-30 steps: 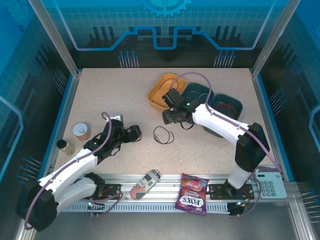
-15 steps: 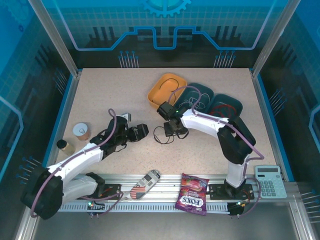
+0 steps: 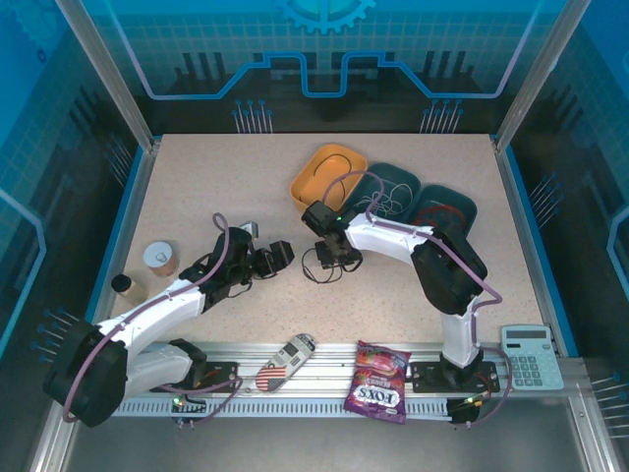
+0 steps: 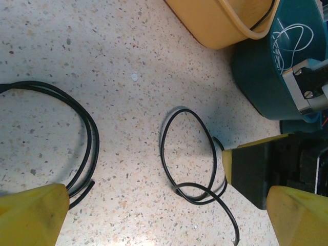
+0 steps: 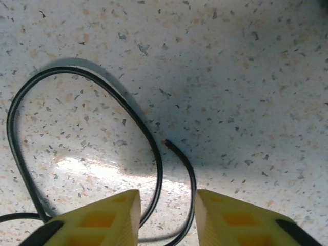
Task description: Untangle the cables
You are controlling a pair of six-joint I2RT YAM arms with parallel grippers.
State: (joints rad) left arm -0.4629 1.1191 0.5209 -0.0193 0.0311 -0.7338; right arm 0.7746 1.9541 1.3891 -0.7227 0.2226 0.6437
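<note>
Our right tool (image 5: 166,205) has just dropped over the thin black looped cable (image 5: 148,142) on the speckled table (image 5: 246,77), jaws narrowing, strands between them unpinched. Our left tool (image 3: 277,255) waits wide open. We judge grasping begins.

A robot lab test cell. A speckled table (image 3: 197,187) fills the middle of the top view, fenced by metal posts (image 3: 108,74) and blue see-through panels (image 3: 59,197) printed with circuit lines and a gear (image 3: 326,12) at the top centre. Along the bottom edge a slotted rail (image 3: 324,356) carries two white arms (image 3: 147,320) trailing lilac hoses (image 3: 218,236). Unrelated props lie about: a calculator (image 3: 532,356) at lower right, a sweets bag (image 3: 378,382) at bottom centre, a cup (image 3: 160,258) at left and bins (image 3: 316,172) at upper centre.
</note>
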